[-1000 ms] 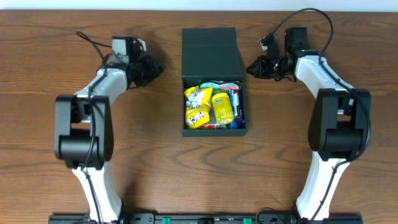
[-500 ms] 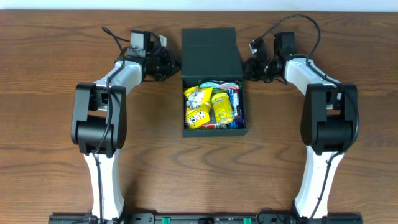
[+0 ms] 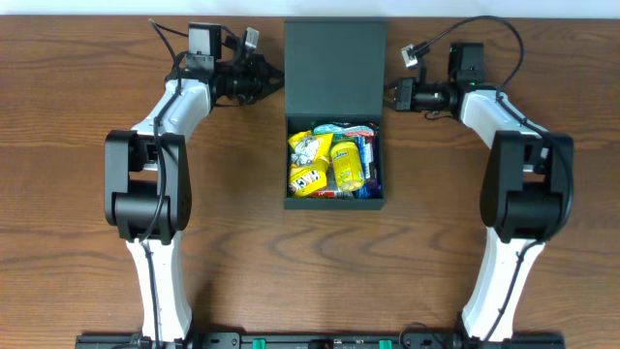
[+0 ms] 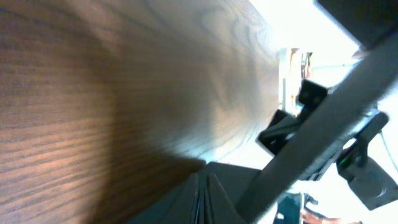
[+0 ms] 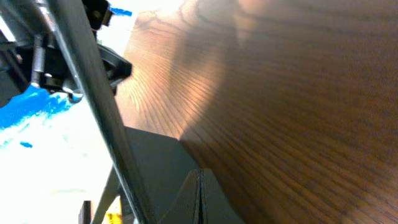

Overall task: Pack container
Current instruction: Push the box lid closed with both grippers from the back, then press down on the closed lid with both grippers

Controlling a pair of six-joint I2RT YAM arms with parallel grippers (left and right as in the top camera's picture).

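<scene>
Left jaws and right jaws both pinched shut, holding nothing. Container (image 3: pixel 334 203) sits between them, its open lid (image 3: pixel 334 64) flanked by both, snack packets (image 3: pixel 332 165) inside. Tip lid forward evenly from both sides, no skew.

A dark brown wood-grain table (image 3: pixel 77 242) fills the overhead view; a pale strip (image 3: pixel 97 7) runs along its 12 o'clock edge.

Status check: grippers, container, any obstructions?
Left gripper shut, at left edge of lid. Right gripper shut, at its right edge. Container open, full of snack packets, lid angled up. Nothing seen blocking.
</scene>
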